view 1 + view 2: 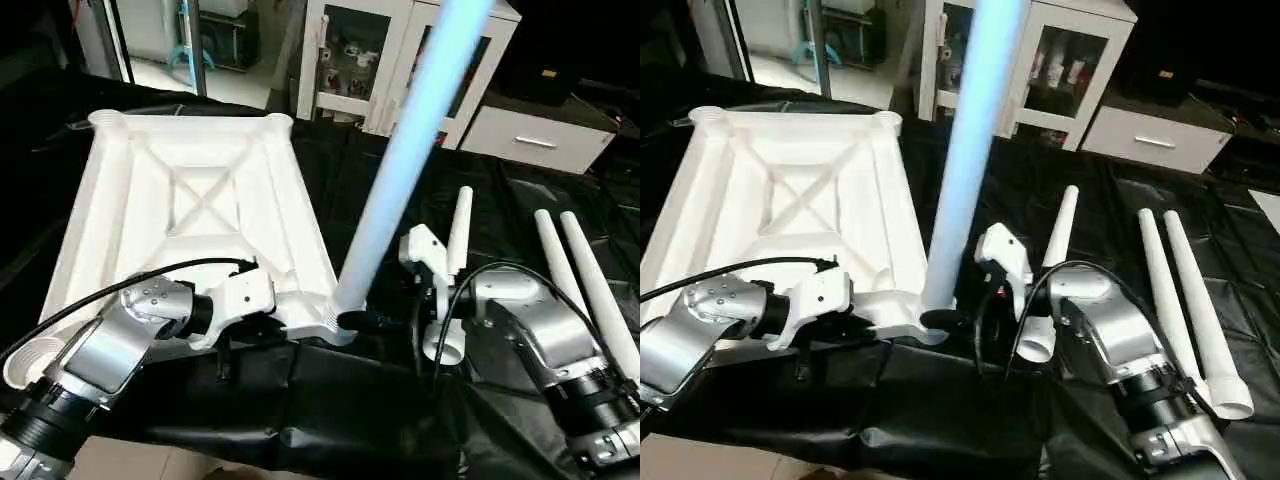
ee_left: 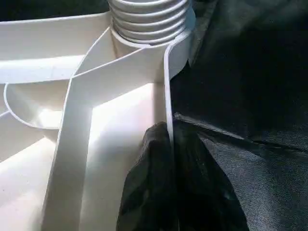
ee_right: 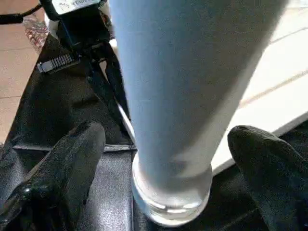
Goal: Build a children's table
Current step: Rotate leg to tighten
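The white table top [image 1: 190, 200] lies upside down on the black cloth, ribbed underside up. One white leg [image 1: 400, 170] stands upright in its near right corner socket [image 2: 149, 19]. My left gripper [image 2: 168, 159] is shut on the top's near rim, one black finger on each side of the thin wall, just left of that corner. My right gripper [image 3: 168, 163] is open at the foot of the leg. Its fingers [image 3: 72, 159] stand on either side of the leg with a gap to it.
A loose leg [image 1: 458, 235] lies beside my right wrist, and two more legs [image 1: 585, 280] lie on the cloth at the far right. A white cabinet with glass doors [image 1: 400, 50] and a low drawer unit [image 1: 540, 135] stand behind the table.
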Robot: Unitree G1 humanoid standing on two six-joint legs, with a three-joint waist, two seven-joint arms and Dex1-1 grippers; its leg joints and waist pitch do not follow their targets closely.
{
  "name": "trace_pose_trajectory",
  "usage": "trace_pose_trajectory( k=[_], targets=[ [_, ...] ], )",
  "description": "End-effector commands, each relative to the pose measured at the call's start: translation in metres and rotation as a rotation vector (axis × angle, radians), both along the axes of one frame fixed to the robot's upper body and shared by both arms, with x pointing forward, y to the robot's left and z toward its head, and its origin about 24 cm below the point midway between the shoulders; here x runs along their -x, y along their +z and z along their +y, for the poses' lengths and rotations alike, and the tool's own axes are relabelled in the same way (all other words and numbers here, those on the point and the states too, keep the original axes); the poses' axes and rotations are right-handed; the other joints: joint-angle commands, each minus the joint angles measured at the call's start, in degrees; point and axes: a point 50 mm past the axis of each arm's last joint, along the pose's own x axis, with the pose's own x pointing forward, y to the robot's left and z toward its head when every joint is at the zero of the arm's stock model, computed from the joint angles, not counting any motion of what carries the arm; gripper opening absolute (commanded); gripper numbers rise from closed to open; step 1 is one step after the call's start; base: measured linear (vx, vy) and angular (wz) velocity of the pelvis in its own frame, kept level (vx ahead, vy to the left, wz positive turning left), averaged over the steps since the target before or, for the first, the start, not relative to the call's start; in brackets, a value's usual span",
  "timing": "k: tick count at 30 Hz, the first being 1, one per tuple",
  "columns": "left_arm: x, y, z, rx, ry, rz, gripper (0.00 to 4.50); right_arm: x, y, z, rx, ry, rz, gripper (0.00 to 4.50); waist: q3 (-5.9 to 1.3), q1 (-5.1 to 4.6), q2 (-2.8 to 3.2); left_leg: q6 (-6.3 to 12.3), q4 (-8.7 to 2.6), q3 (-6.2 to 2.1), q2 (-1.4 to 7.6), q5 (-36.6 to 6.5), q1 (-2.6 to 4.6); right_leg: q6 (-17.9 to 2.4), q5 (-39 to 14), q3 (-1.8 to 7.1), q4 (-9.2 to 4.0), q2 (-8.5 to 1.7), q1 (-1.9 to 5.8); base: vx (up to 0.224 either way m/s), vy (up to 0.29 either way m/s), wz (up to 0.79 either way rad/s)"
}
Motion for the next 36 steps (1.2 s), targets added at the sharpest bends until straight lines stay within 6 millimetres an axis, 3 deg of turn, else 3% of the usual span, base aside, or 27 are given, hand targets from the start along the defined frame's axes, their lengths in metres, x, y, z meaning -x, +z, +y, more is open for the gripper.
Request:
trace_pose_trajectory(
  k=[1, 3, 9, 31, 36],
  targets=[
    [0.0089, -0.0120, -0.0102, -0.031, -0.081, 0.059, 0.00, -0.0035, 0.0007, 0.0004, 0.019, 0.022, -0.017, 4.45, -3.16, -0.36, 0.80, -0.38, -4.08, -0.29, 2.15, -4.79, 0.69, -11.94, -0.77, 3.10, -3.28, -4.64, 2.29, 0.000, 0.000, 0.00],
    [0.0088, -0.0121, -0.0106, -0.032, -0.084, 0.060, 0.00, -0.0053, -0.0019, 0.0018, 0.031, 0.029, -0.017, 4.45, -3.22, -0.38, 0.91, -0.20, -4.01, -0.26, 2.09, -4.09, 0.69, -12.15, 0.26, 3.12, -3.17, -4.58, 2.26, 0.000, 0.000, 0.00],
    [0.0083, -0.0124, -0.0118, -0.034, -0.087, 0.056, 0.00, -0.0073, -0.0038, 0.0034, 0.033, 0.062, -0.010, 3.86, -3.25, -0.27, 0.60, 0.26, -3.93, -0.25, 2.16, -4.00, 0.66, -12.22, -0.05, 3.07, -3.13, -4.65, 2.38, 0.000, 0.000, 0.00],
    [0.0099, -0.0137, -0.0106, -0.036, -0.087, 0.067, 0.00, -0.0064, -0.0065, 0.0044, 0.000, 0.084, -0.010, 2.04, -3.47, -0.17, 0.74, 0.38, -3.75, -0.28, 2.06, -3.22, 0.66, -12.62, 1.43, 3.00, -2.89, -4.51, 2.47, 0.000, 0.000, 0.00],
    [0.0101, -0.0135, -0.0100, -0.037, -0.089, 0.072, 0.00, -0.0055, -0.0077, 0.0048, 0.000, 0.089, -0.006, 1.96, -3.50, -0.20, 0.73, 0.45, -3.73, -0.31, 2.03, -2.94, 0.58, -12.71, 1.91, 2.98, -2.83, -4.49, 2.55, 0.000, 0.000, 0.00]
  ],
)
